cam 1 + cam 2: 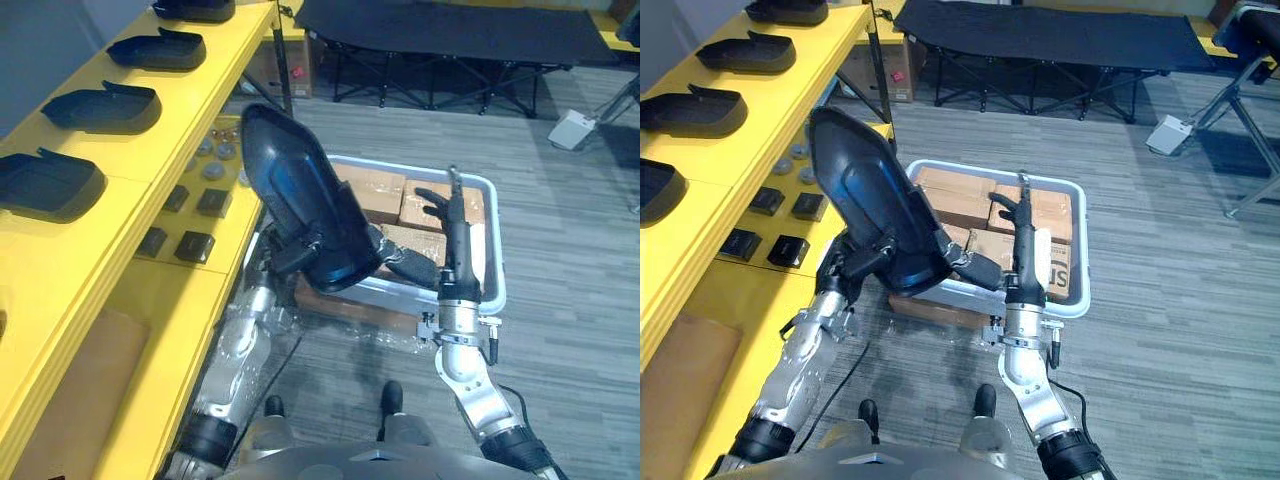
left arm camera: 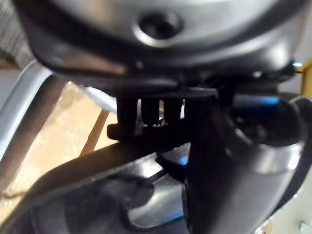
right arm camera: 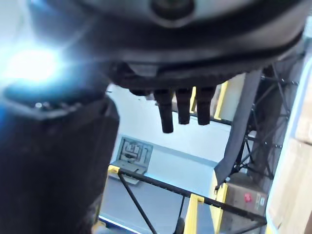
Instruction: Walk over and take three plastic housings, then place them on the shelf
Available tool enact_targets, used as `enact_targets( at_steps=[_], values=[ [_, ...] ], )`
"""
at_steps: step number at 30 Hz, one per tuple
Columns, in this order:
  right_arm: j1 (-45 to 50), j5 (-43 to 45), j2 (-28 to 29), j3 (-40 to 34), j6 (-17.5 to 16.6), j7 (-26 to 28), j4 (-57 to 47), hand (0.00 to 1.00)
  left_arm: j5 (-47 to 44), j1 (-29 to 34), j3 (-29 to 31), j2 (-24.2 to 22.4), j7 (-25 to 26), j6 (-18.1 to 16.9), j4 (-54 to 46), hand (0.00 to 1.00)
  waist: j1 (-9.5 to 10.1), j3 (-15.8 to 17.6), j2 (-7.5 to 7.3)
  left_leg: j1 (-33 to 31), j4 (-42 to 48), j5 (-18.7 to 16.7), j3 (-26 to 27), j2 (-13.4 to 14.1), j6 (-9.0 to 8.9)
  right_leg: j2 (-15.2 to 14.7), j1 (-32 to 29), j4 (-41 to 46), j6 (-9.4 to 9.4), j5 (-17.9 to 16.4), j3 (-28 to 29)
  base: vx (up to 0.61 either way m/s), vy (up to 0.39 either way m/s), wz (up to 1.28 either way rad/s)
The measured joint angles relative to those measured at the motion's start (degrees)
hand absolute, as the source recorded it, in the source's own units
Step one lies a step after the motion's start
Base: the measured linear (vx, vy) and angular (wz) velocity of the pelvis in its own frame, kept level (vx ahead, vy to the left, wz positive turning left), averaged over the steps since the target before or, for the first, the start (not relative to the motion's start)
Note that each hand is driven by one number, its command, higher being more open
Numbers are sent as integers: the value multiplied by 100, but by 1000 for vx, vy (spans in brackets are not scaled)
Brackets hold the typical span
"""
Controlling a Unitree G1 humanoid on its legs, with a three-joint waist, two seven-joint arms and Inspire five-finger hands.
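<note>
The housing (image 1: 300, 195) was gripped above the bin (image 1: 495, 290) by the curled fingers of the left hand (image 1: 293, 255), the right hand (image 1: 447, 225) beside it with fingers straight and empty; a carry to a bare stretch of the yellow shelf (image 1: 150, 150) was judged due next.

Bare shelf (image 1: 60, 260) beside nearest housing (image 1: 45, 185)
</note>
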Motion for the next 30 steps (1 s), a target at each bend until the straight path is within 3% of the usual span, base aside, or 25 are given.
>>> enact_targets(
  at_steps=[4, 8, 10, 15, 18, 21, 25, 28, 29, 30],
  values=[
    [397, 1131, 29, -422, -165, 1028, -355, 100, 1120, 460, 459, 13, 430, -248, -27, 0, 12, -128, -42, -3, -17, 9, -28, -4, -14, -2, 6, -1, 4, -28, -29, -2, 0, 3],
    [911, 2289, 31, -964, -170, 1914, -667, 100, 2004, 940, 840, 8, 1208, -356, -103, 0, -7, -244, -136, -4, -39, 9, -36, -2, -15, -2, 3, -2, -11, -90, -47, 2, 0, 1],
    [1219, 3044, 52, -1096, -163, 2381, -715, 100, 2185, 1141, 1007, 6, 1551, -359, -335, 0, -11, -281, -180, -2, -78, 6, -33, -3, -3, -1, -12, -2, -21, -99, -47, 0, 0, 0],
    [1722, 3434, 342, -1143, 149, 2910, -714, 100, 1880, 1370, 1298, -127, 1719, -676, -724, 0, -30, -383, -152, -1, -96, -8, -33, -4, 3, -1, -17, -2, -38, -109, -54, 0, 0, 0],
    [1812, 3108, 430, -1163, 527, 2797, -566, 100, 1658, 1413, 1370, -236, 1748, -923, -1030, 0, -19, -395, -137, -7, -96, -8, -63, -4, 2, -3, -1, -3, -42, -116, -92, 2, 3, 4],
    [1735, 2347, 432, -1083, 1098, 2357, -111, 100, 1461, 1425, 1422, -294, 1804, -1085, -1424, 0, 12, -409, -110, -38, -94, 4, -230, -14, 16, -15, 95, -7, -49, -154, -285, 0, 0, 24],
    [1604, 2175, 425, -649, 1359, 2262, -7, 100, 1348, 1569, 1615, -336, 1846, -1108, -1966, 0, 133, -444, -19, -217, -76, 71, -665, -33, 25, -20, 247, -8, -24, -233, -766, 7, -15, 62],
    [1049, 1762, 396, -176, 1530, 2146, 108, 100, 1234, 1704, 1893, -527, 1876, -1114, -2276, 0, 376, -453, 51, -359, -79, 234, -1160, -70, 2, -7, 475, -6, 12, -300, -1319, -7, -43, 95],
    [832, 1493, 399, -80, 1630, 2029, 185, 100, 1233, 1813, 2003, -605, 1880, -1114, -2346, 0, 462, -457, 63, -438, -69, 317, -1244, -121, 92, -30, 635, -3, 42, -358, -1646, -33, -40, 154],
    [730, 1350, 412, -51, 1688, 1888, 189, 100, 1200, 1902, 2091, -630, 1796, -1114, -2402, 0, 451, -453, 67, -581, -81, 360, -1155, -193, 451, -92, 844, -1, 89, -429, -2157, -32, -31, 182]
  ],
)
